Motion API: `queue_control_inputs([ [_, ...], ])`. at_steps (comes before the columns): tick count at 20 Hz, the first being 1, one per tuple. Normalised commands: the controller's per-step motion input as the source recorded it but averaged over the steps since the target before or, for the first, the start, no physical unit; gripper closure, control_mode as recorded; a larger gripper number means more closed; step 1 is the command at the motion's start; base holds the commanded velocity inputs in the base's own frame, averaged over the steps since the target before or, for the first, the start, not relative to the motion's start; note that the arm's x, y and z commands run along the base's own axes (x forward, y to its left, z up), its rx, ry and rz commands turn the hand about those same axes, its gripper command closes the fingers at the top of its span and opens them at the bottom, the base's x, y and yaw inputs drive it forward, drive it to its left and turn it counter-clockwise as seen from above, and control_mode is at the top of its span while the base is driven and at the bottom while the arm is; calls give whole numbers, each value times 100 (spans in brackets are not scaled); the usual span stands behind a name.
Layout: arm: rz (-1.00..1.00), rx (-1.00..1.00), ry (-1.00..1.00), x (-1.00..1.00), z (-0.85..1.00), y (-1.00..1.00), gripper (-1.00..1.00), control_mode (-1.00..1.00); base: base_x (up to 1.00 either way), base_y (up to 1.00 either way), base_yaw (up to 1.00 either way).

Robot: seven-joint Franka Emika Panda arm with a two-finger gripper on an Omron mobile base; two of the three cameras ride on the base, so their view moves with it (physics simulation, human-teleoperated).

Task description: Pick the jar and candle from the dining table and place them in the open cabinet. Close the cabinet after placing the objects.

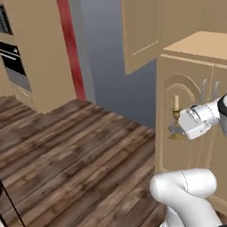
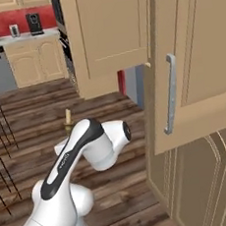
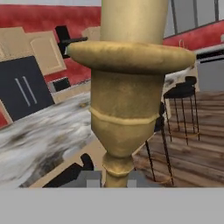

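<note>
Holding the candle [image 1: 176,109] upright, the gripper [image 1: 177,128] has its fingers pinched on the brass-gold holder, low on the stem. Candle hangs in the air over the wooden floor [image 1: 79,150], just beside the cabinet [image 1: 191,75] and in front of its arched lower door. Upper cabinet door [image 1: 142,21] stands open above it. Hand view puts the marble dining table [image 3: 39,140] and black stools [image 3: 181,94] behind the holder.
</note>
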Motion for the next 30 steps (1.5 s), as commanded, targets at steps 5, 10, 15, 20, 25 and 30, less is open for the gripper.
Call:
queue_control_inputs([
  [5, 0, 0, 0, 0, 0, 0, 100, 100, 79, 22, -32],
  [10, 0, 0, 0, 0, 0, 0, 100, 100, 43, 4, -31],
  [15, 0, 0, 0, 0, 0, 0, 100, 100, 16, -7, -38],
  [20, 0, 0, 0, 0, 0, 0, 100, 100, 53, 0, -40],
  [25, 0, 0, 0, 0, 0, 0, 100, 100, 59, 0, -39],
  [30, 0, 0, 0, 0, 0, 0, 100, 100, 75, 9, -36],
])
